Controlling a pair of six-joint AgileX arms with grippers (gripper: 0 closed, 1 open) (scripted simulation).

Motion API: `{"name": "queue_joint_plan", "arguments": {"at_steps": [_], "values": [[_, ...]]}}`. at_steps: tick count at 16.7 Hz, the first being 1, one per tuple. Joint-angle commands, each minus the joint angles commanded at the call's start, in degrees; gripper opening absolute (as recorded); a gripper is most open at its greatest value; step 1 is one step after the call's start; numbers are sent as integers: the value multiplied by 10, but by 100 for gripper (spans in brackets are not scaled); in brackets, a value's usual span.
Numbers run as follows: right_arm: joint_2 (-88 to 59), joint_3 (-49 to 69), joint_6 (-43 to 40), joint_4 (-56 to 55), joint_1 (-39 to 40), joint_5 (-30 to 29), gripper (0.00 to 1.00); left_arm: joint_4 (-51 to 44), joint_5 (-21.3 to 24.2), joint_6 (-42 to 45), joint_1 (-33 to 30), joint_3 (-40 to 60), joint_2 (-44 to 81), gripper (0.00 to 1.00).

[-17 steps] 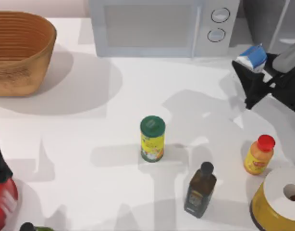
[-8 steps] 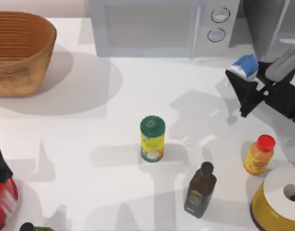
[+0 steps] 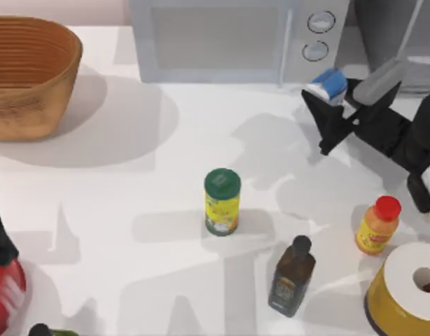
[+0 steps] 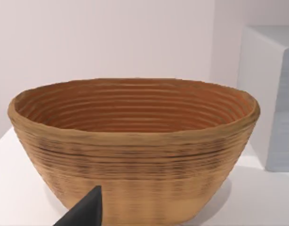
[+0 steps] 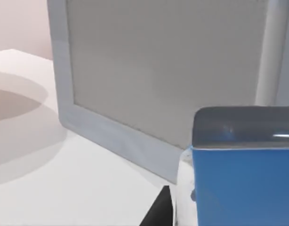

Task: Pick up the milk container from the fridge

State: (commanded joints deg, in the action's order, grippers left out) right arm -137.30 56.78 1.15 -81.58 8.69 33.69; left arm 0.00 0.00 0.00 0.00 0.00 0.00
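Boxy blue-white milk container (image 3: pixel 330 85) in rt claw (image 3: pixel 326 105)

The milk container (image 3: pixel 329 85) is a small blue-and-white carton, tilted and held off the table near its back edge, toward the right corner, just in front of the microwave's knob panel. Up close (image 5: pixel 238 165) it shows a blue face under a greyish top. The fridge (image 3: pixel 393 31) is a dark grey cabinet at the table's back right corner; its door seems to stand open.
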Motion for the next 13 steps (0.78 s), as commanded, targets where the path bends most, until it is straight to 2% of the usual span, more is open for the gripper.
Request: {"name": "queue_joint_plan", "arguments": {"at_steps": [6, 13], "values": [[-18, 29, -1, 14, 14, -15, 0, 0, 0, 0, 0, 0, 0, 100], [-18, 29, -1, 14, 14, -15, 53, 0, 0, 0, 0, 0, 0, 100]]}}
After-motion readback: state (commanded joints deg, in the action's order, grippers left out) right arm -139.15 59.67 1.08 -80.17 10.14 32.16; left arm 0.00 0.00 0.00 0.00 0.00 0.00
